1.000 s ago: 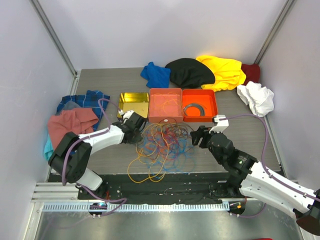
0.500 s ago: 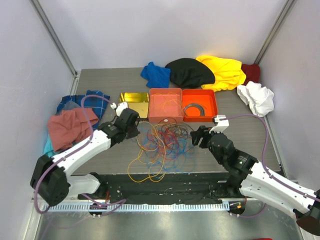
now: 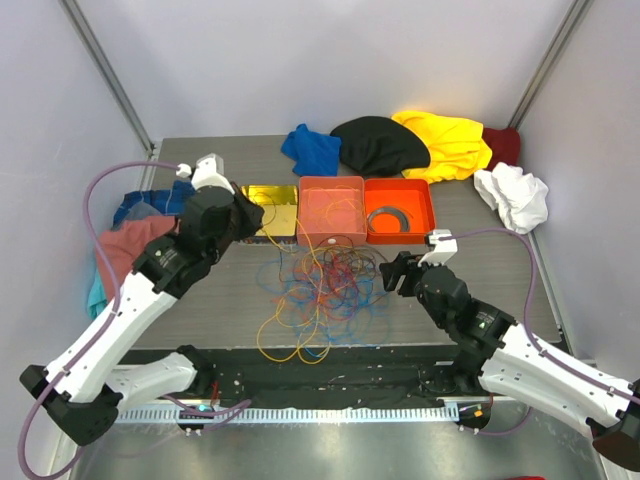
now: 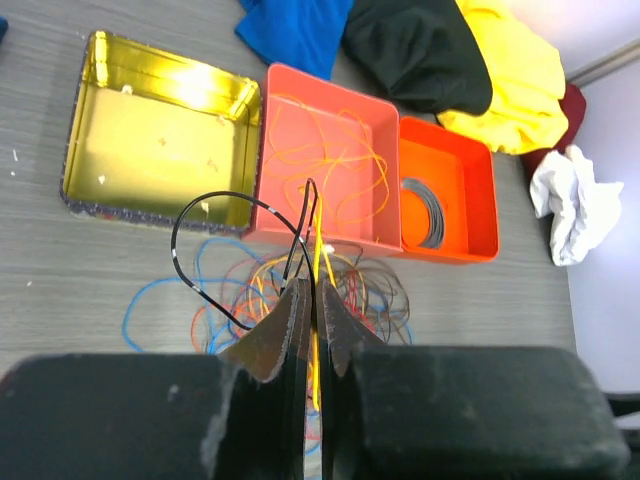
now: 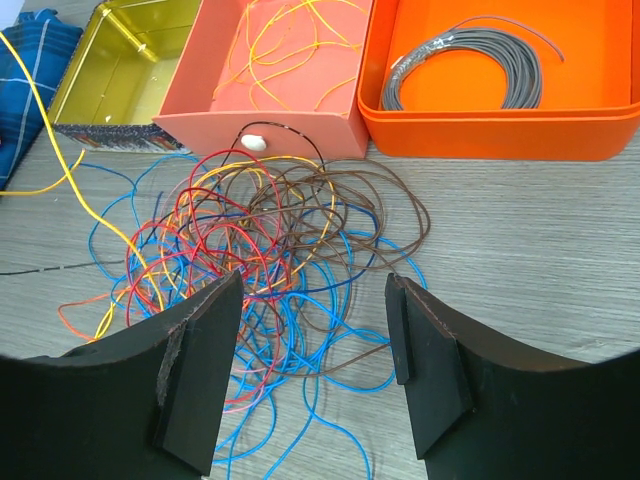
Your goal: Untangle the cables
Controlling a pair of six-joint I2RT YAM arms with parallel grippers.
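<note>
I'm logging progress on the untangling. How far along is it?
Done: a few orange and yellow cables lie in the pink tray. In hand: the left fingers are shut on a yellow cable and a dark cable, lifted above the pile. Left: most of the pile lies knotted on the table, the right fingers open near it.

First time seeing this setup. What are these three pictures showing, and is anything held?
Two robot arms stand at the near edge of a table. One picture looks down from above; the others come from a camera on each wrist. On the table: tangled coloured cables, a gold tin, a salmon tray, an orange tray holding a grey coil, and heaped clothes. The left pincer is shut on a yellow cable and a dark cable. The right pincer hangs open over the tangle, empty.
</note>
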